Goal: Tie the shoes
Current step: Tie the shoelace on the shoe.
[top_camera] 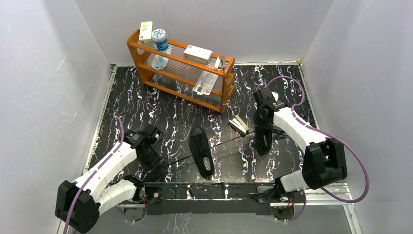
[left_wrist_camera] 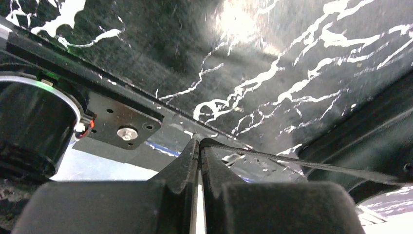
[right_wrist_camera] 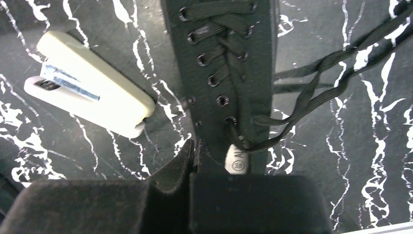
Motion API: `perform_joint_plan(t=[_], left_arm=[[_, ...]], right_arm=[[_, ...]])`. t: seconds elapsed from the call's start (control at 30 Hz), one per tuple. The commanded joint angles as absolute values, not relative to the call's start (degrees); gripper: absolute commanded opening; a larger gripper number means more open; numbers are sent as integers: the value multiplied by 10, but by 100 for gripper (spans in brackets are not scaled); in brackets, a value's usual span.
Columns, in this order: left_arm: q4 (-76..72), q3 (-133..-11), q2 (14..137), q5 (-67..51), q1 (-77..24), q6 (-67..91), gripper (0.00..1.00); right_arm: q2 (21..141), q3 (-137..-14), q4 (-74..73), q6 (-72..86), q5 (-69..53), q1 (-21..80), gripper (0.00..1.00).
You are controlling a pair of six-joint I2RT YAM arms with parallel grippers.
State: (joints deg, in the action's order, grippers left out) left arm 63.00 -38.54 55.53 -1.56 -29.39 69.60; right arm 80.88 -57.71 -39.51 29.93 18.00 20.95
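left jaws pinch lace (left_wrist_camera: 316, 164); right jaws closed

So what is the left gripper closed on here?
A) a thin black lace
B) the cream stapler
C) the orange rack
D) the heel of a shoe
A: in the left wrist view the left gripper is pinched shut on a black lace that runs off taut to the right.

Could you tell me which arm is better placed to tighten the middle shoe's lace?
Left: its end effector is shut on a lace stretched toward that shoe; the right end effector is over the other shoe.
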Motion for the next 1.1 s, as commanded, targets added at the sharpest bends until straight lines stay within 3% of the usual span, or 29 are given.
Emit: perform_joint_plan(t=[0.0,0.17,0.4,0.63,0.87,0.93,1.0,1.07], left_arm=[[622,-386,594,4,-231,635,0],[639,-414,656,47,-162,604,0],[644,-421,654,47,-50,583,0],[613,-414,672,31,-17,545,0],[574,-430,682,-34,-18,468,0],[589,-437,676,-22,-18,470,19],[618,-461,660,16,-18,472,55],[640,-502,632,29,-18,459,69]], right_arm=[[808,-587,-383,260,221,182,0],[804,-570,-362,243,212,164,0],[798,-547,-340,244,185,161,0],[786,-541,-351,252,200,143,0],[750,-555,-340,203,62,144,0],[739,-555,-326,190,-5,145,0],[734,-565,-326,180,-52,147,0],[739,-582,-345,170,-70,148,0]])
